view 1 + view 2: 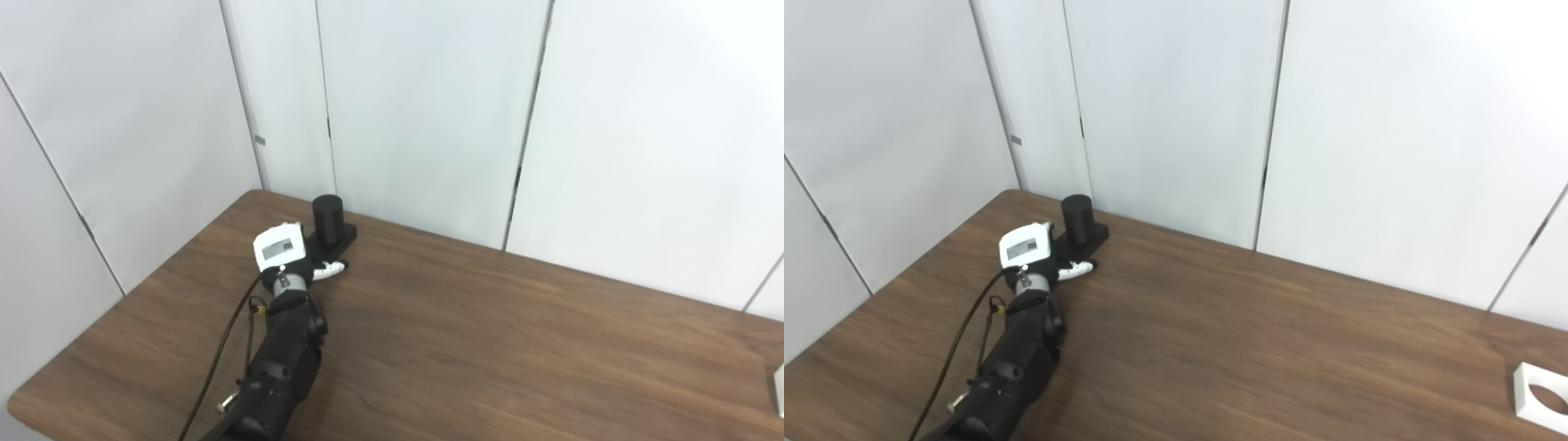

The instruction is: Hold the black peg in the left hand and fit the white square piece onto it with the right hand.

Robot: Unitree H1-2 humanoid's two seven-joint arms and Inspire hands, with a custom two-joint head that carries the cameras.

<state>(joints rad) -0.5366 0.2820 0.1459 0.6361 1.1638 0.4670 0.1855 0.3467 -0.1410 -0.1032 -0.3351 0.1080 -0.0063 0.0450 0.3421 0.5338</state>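
Black peg (327, 218) is the landmark we use for every place. In the left eye view we see it standing upright on its flat black base, on the brown table (490, 343), close to the table's far edge by the white wall panels (429, 110). Our left hand (288, 250) lies just beside the base, on its near-left side, and seems to touch it. One white finger (329, 268) reaches along the near edge of the base. We cannot tell if the hand already pinches the base or only rests against it. A dark cable (214, 367) runs along the forearm.

In the right eye view we see the same peg and hand, and also the white square piece (1542, 397), with a round hole. It lies flat, well apart from the peg, far to its right at the table's near-right part. Our right hand is not visible.
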